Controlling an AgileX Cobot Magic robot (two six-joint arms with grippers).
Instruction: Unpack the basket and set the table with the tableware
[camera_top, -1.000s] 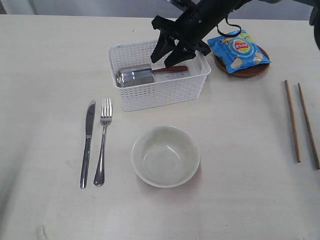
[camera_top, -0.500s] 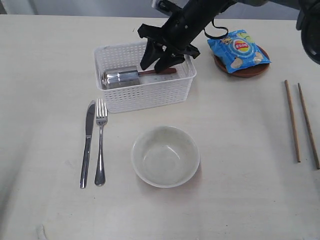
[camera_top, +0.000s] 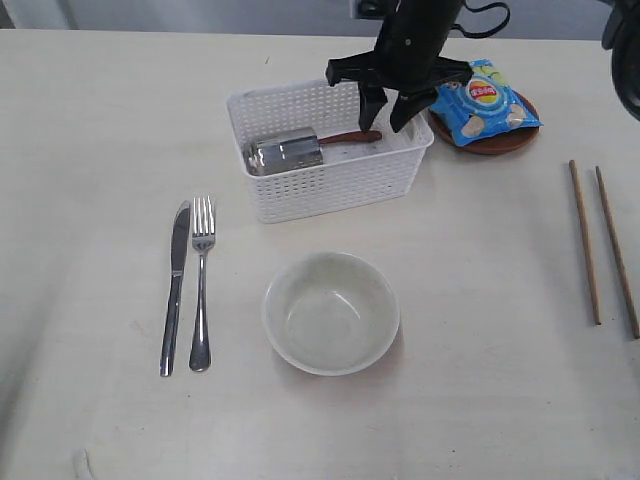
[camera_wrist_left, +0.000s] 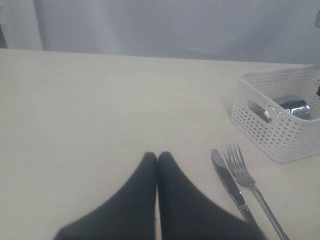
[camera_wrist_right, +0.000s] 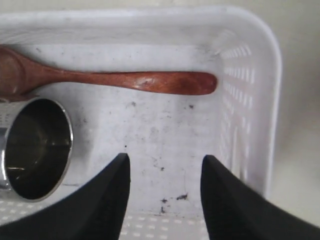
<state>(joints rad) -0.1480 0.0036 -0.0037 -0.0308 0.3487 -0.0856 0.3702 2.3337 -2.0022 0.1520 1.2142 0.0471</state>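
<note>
The white basket (camera_top: 340, 185) stands at the table's (camera_top: 90, 130) back middle. Inside it lie a steel cup (camera_top: 285, 153) on its side and a reddish-brown wooden spoon (camera_top: 350, 138). My right gripper (camera_top: 387, 120) hangs open over the basket's right end, by the spoon's handle tip. In the right wrist view the right gripper (camera_wrist_right: 165, 160) has nothing between its fingers; the spoon (camera_wrist_right: 145, 81) and cup (camera_wrist_right: 35, 150) lie beyond them. A knife (camera_top: 175, 290), a fork (camera_top: 203, 280) and the white bowl (camera_top: 331, 312) sit in front. My left gripper (camera_wrist_left: 157, 156) is shut and empty, well above the table.
A blue chips bag (camera_top: 478, 100) lies on the brown plate (camera_top: 490, 145) right of the basket. Two chopsticks (camera_top: 585, 240) lie at the far right. In the left wrist view the knife (camera_wrist_left: 230, 185), fork (camera_wrist_left: 247, 175) and basket (camera_wrist_left: 280, 130) are beside the left gripper.
The basket slid left, then back to the right. My right gripper swung from the basket's middle to its right end and turned more upright. The fork shifted slightly left.
</note>
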